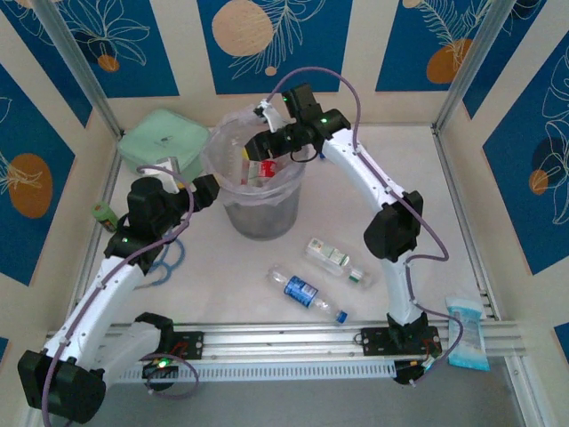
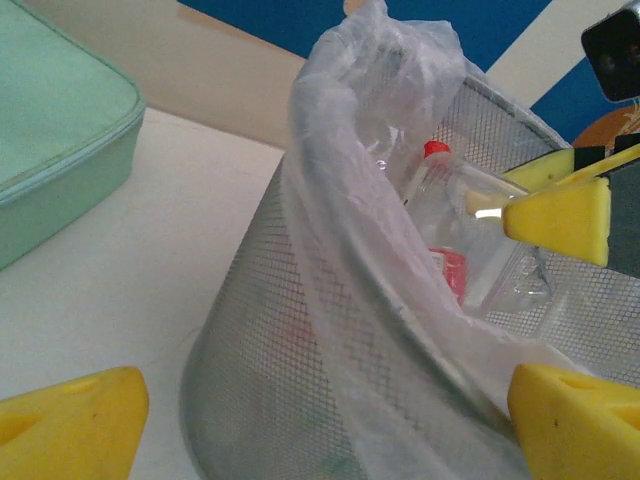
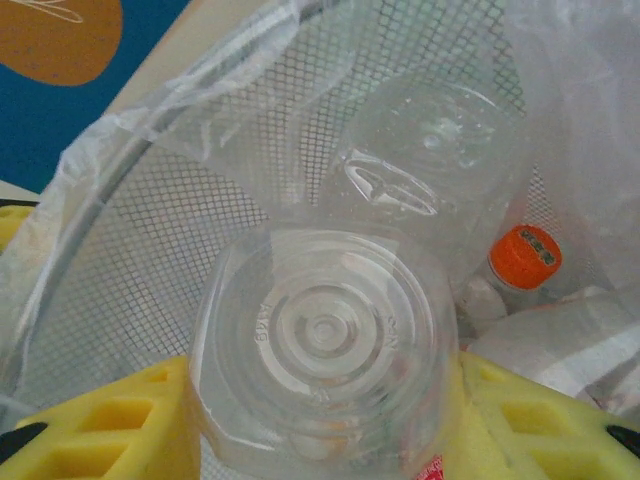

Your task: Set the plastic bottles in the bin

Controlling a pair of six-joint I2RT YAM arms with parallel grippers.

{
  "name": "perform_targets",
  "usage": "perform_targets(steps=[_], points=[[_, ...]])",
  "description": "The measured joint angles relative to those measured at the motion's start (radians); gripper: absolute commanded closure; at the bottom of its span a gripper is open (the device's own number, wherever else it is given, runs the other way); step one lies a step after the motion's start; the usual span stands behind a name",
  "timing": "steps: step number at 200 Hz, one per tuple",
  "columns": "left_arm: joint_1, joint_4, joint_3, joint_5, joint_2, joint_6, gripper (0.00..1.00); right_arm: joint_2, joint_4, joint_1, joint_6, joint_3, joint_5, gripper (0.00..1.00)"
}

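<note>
Down near the arm bases, two plastic bottles lie on their sides on the counter (image 1: 231, 285): a blue-labelled bottle (image 1: 302, 291) and, just beyond it, a green-and-white-labelled bottle (image 1: 336, 258). Both are well apart from either claw. Further in stands the bin (image 1: 262, 209), with its clear bag (image 2: 340, 200) draped over the rim. The left claw (image 1: 207, 190) sits just beside the bin's left wall, released. In the left wrist view its yellow fingers (image 2: 70, 420) are spread wide, with nothing between them and the mesh wall just ahead. Over the middle of the bin the right claw (image 1: 264, 145) is clenched on a clear bottle (image 3: 325, 350), held above the opening. The right wrist view shows that bottle's round base squeezed between the foam pads (image 3: 540, 430). Its far end is hidden behind its own body there. Deeper inside the bin lie more bottles, one with an orange cap (image 3: 525, 255). Bag folds and overlapping clear plastic blur the rest, so their number cannot be told.
</note>
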Motion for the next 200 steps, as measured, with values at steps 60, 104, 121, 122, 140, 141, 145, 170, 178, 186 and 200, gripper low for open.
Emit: perform_targets(steps=[60,104,121,122,140,141,145,170,178,186,200], points=[[0.003,-0.024,0.006,-0.003,0.000,-0.019,0.10,0.030,-0.063,0.043,-0.007,0.078,-0.034,0.25],[0.006,-0.015,0.006,-0.003,0.011,-0.027,0.10,-0.045,-0.188,0.044,-0.008,0.082,-0.014,0.09],[0.007,-0.005,0.006,-0.003,0.019,-0.034,0.11,-0.119,-0.226,0.034,-0.014,0.085,0.034,0.08],[0.007,-0.005,0.006,-0.003,0.020,-0.033,0.11,-0.128,-0.229,0.033,-0.014,0.085,0.039,0.08],[0.011,0.010,0.006,-0.002,0.031,-0.043,0.11,-0.260,-0.251,0.028,-0.026,0.045,0.121,0.10],[0.011,0.010,0.006,-0.002,0.032,-0.043,0.11,-0.267,-0.252,0.028,-0.026,0.042,0.125,0.10],[0.012,0.014,0.006,-0.002,0.035,-0.044,0.11,-0.311,-0.249,0.029,-0.025,0.011,0.148,0.10],[0.022,0.027,0.006,0.006,0.046,-0.050,0.11,-0.620,-0.259,0.122,-0.007,-0.264,0.318,0.17],[0.026,0.029,0.006,0.010,0.047,-0.051,0.11,-0.706,-0.254,0.182,0.012,-0.366,0.358,0.18],[0.030,0.029,0.006,0.013,0.047,-0.051,0.11,-0.794,-0.252,0.256,0.045,-0.491,0.388,0.18],[0.043,0.022,0.008,0.020,0.047,-0.051,0.11,-0.898,-0.262,0.381,0.114,-0.689,0.415,0.16]])
